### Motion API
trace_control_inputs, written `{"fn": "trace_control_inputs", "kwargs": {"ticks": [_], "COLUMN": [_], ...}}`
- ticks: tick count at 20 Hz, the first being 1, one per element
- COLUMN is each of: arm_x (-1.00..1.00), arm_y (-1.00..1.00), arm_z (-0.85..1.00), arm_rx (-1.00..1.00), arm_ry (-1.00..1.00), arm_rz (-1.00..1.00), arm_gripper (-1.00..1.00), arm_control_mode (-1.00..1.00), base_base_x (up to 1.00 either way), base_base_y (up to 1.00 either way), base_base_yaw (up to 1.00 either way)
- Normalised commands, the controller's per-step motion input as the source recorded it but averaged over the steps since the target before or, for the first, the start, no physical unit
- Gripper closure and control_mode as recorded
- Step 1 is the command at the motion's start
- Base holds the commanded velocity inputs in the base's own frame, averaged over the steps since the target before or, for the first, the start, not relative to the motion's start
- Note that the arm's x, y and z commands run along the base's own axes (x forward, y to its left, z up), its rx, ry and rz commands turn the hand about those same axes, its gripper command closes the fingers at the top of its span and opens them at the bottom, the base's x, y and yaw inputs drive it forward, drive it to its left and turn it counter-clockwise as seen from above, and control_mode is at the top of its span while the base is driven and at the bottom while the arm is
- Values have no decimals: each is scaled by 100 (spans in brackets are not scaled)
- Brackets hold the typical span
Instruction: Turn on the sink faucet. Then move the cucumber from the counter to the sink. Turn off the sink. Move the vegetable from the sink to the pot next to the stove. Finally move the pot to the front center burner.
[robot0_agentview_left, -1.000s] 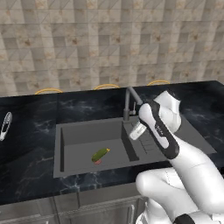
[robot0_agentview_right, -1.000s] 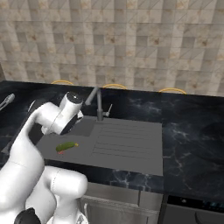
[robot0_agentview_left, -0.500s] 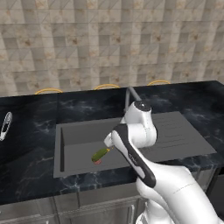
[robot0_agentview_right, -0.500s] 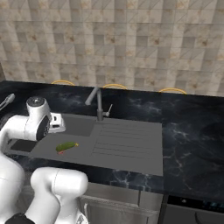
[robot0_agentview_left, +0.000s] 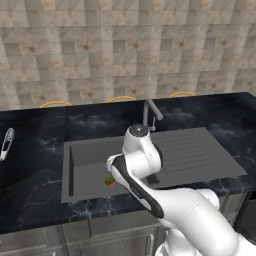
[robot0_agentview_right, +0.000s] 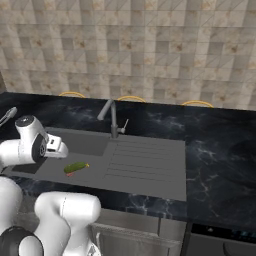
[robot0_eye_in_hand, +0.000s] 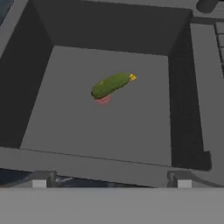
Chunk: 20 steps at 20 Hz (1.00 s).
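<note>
The small yellow-green cucumber lies in the dark grey basin; the tool, spread wide above it, must descend and pinch it for the pot.

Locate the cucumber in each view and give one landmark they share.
Left base view: cucumber at centre left, partly behind the arm, in the sink.
Right base view: left of centre, on the basin floor.
Hand view: just above centre.
Shared landmark: the red drain mark under it.
</note>
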Motion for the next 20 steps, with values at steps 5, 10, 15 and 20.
{"fn": "trace_control_inputs", "kwargs": {"ticks": [5,10,15,20], "arm_x": [49,24,46,56], "arm_y": [19,-1,0,2], "arm_z": [-15,-31,-33,-41], "arm_rx": [0,0,0,-2], "arm_ry": [18,14,8,3], "arm_rz": [-14,-7,-9,-16], "arm_gripper": [-100,-100,-100,-100], "arm_control_mode": [-100,-100,-100,-100], "base_base_x": [0,0,0,0], "base_base_y": [0,0,0,0], "base_base_yaw": [0,0,0,0]}}
